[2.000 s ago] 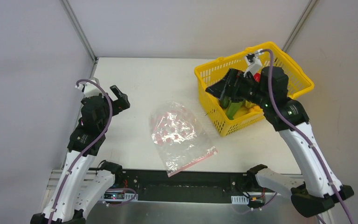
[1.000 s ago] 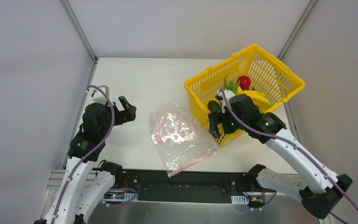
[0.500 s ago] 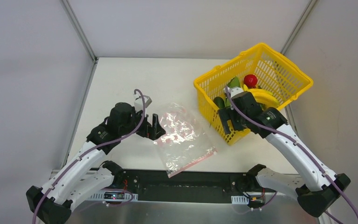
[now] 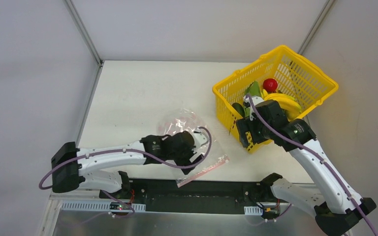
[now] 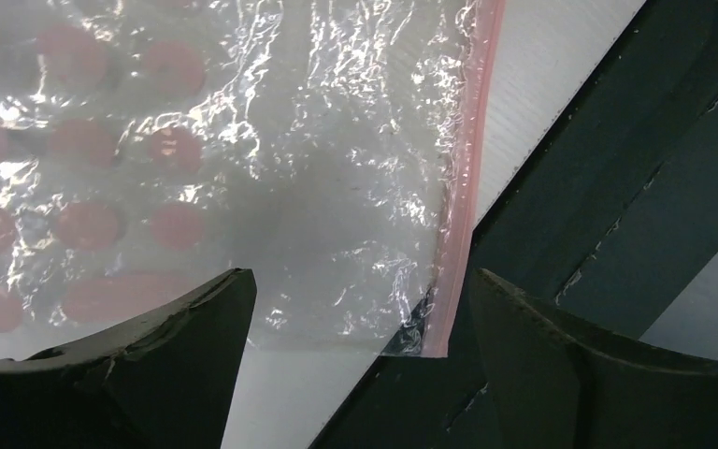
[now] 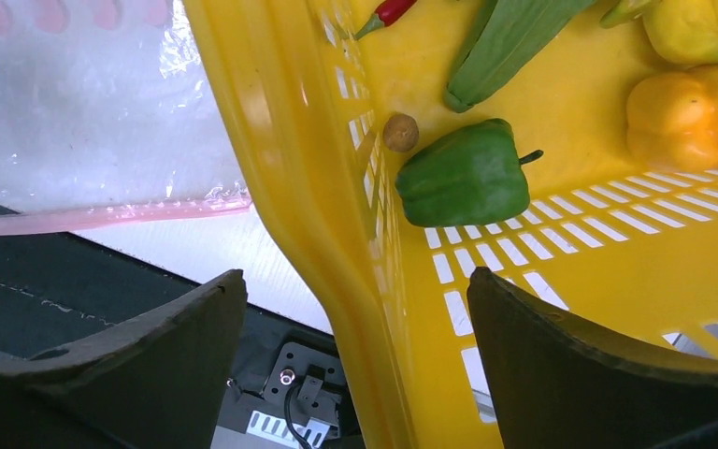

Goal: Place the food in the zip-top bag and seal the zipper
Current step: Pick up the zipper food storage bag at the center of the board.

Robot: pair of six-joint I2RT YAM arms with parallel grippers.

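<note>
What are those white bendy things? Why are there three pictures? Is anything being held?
They are two robot arms, a left arm and a right arm, bolted to a table. Each ends in a claw with two fingers. The big picture comes from a camera up above. The other two come from little cameras on the wrists, so you see dark fingers at the bottom. On the table lie a clear bag with a pink zipper and a yellow basket of toy food: a tomato, bananas, a green pepper. The left claw hangs open over the bag, near the zipper. The right claw is open at the basket's near wall. Neither holds anything.
</note>
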